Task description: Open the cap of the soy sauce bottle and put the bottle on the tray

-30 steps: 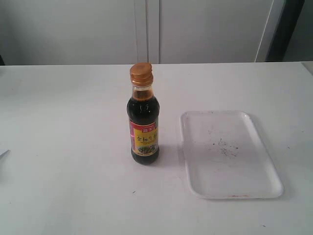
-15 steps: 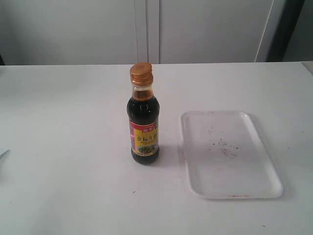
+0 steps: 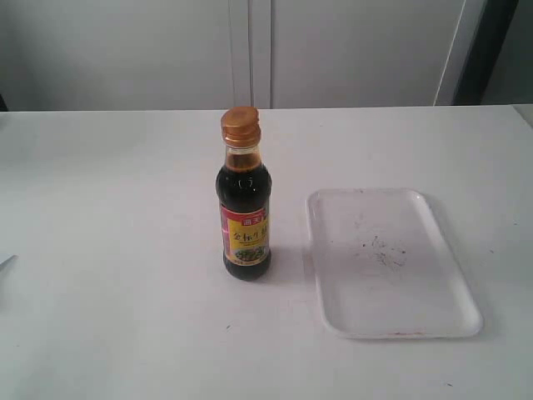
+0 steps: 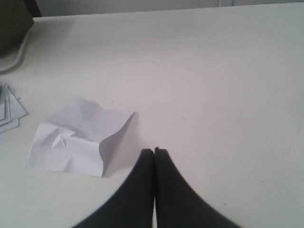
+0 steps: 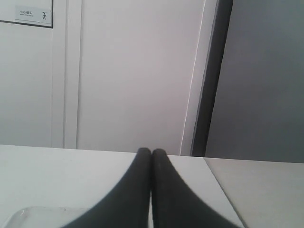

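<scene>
White table [image 3: 117,208], pale wall panels behind. Soy sauce bottle [image 3: 245,218] upright mid-table, cap [image 3: 241,127] on its neck. Tray [image 3: 390,261] just to its right, apart from it, bare apart from dark specks. Left gripper [image 4: 155,151] pressed together, gripping nothing, near a creased paper sheet [image 4: 78,136]. Right gripper [image 5: 151,152] pressed together too, tray corner [image 5: 28,216] beside it.

Neither arm shows in the exterior view. The label [image 3: 246,237] on the bottle [image 3: 245,200] carries characters too small to read. In the right wrist view only a corner of the tray [image 5: 28,216] shows, cut by the picture's edge; the wall sign [image 5: 28,13] is cut off too, its print illegible. In the left wrist view a stack of papers [image 4: 10,107] runs off the edge.
</scene>
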Robot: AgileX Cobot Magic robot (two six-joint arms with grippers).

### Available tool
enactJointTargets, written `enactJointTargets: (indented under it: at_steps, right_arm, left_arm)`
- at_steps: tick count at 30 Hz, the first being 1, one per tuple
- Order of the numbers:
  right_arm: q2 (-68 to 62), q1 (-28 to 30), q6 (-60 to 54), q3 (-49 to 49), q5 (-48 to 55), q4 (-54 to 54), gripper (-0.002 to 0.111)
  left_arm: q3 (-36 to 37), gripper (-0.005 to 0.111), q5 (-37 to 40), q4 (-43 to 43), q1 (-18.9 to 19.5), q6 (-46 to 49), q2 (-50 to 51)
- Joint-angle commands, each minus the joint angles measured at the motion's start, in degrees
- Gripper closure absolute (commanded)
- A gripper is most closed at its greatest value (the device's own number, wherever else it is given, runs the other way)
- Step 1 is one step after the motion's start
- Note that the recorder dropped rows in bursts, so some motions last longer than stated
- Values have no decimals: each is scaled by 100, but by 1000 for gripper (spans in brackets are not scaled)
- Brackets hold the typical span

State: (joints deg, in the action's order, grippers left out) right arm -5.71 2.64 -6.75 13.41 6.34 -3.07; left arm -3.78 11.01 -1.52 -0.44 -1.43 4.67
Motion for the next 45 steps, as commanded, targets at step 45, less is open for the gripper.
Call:
enactJointTargets:
  at_steps: [45]
  right_arm:
    - [34,-92,20,-46,1,-15,108]
  left_arm:
    - [378,106,232,-308,259,36,-467]
